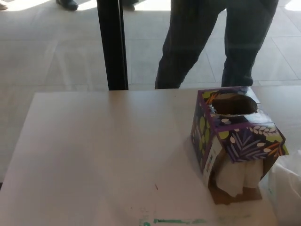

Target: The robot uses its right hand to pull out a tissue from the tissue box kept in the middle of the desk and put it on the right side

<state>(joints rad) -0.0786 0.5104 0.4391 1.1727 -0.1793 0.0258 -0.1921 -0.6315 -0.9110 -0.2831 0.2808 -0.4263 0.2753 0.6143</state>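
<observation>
Neither hand in frame, so finger state can't be told. Near right edge: white crumpled plastic bag, soft and translucent, lying on the desk [103, 155] just right of the box. Tissue box [235, 141] right of centre: printed cardboard cube, purple leaf pattern, oval top opening, near face torn open with white tissue wad [237, 176] bulging out. For a clean pull: pinch loose folds only, draw slowly, avoid tipping the light box. Desk matte, pale, smooth. Far: black post [112, 44], person's legs [207, 42] on tiled floor.
</observation>
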